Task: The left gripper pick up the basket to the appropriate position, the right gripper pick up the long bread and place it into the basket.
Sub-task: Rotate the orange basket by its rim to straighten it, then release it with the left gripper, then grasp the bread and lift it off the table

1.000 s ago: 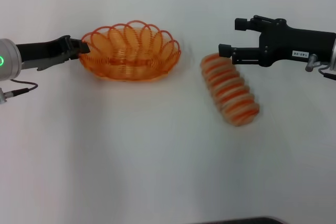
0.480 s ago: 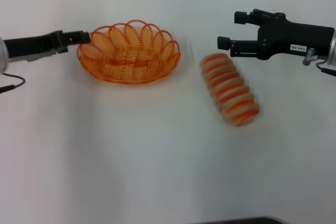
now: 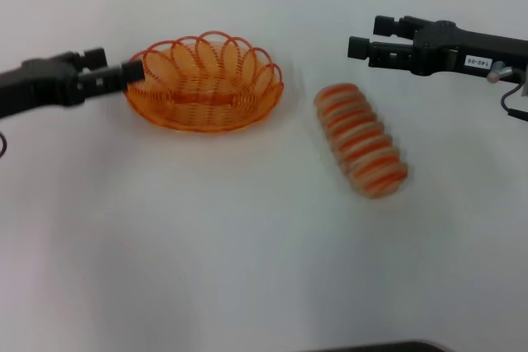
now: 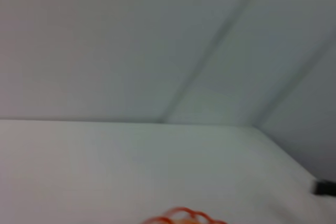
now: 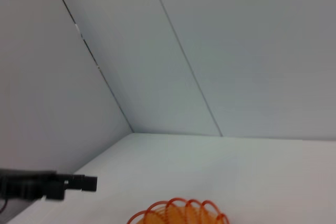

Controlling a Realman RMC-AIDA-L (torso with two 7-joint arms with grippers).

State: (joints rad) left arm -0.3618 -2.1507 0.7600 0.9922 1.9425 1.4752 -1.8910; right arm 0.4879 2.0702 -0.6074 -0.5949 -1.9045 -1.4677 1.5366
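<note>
Head view first: the basket (image 3: 204, 82) sits on the white table (image 3: 247, 245) in the upper left of the frame, upright and with nothing inside. The left gripper (image 3: 115, 73) reaches in from the left edge, its black fingertips right at the basket's left rim; the fingers are open, not clenched on the wire. Over on the right, the long bread (image 3: 361, 139) lies flat on the table, slanting from upper left to lower right, well apart from the basket. The right gripper (image 3: 363, 43) comes in from the upper right, beyond the loaf's upper end and clear of it, fingers parted with a gap between them, grasping nothing. In the right wrist view, the basket's scalloped rim (image 5: 181, 212) peeks up at the bottom edge, and the left gripper (image 5: 84, 183) shows at lower left. The left wrist view catches only a sliver of orange rim (image 4: 184, 216) at the bottom.
</note>
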